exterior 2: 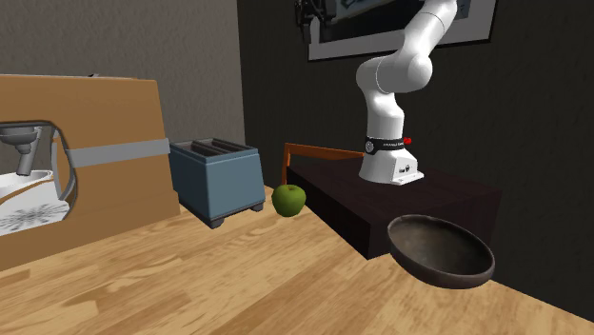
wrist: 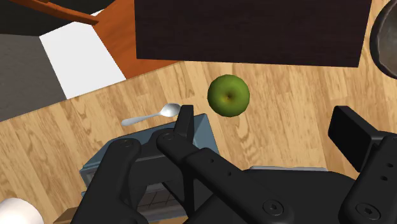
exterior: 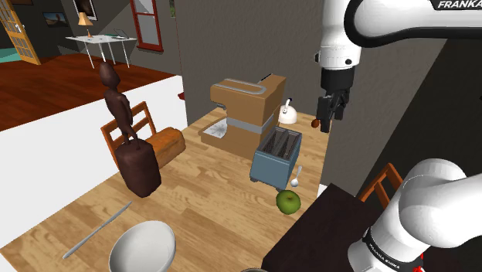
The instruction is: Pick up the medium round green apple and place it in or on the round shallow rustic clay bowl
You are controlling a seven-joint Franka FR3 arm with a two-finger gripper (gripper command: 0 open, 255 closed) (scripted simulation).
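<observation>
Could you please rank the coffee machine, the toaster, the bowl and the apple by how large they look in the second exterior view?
1. Brown coffee machine, partly cut off by the picture's edge.
2. Blue toaster and dark bowl look alike; the bowl sits nearer the camera, so I leave them unranked.
3. Green apple.

Apple (exterior 2: 288,199) between toaster (exterior 2: 219,181) and stand (exterior 2: 343,205)

The table (exterior: 208,181) is light wood with a clear grain and a smooth face. The apple (wrist: 228,95) has a smooth skin with a soft sheen, and the spoon (wrist: 167,111) is bright polished metal. The bowl (exterior 2: 443,249) looks dark, matt and slightly rough, the toaster (exterior 2: 219,176) matt blue-grey.
</observation>
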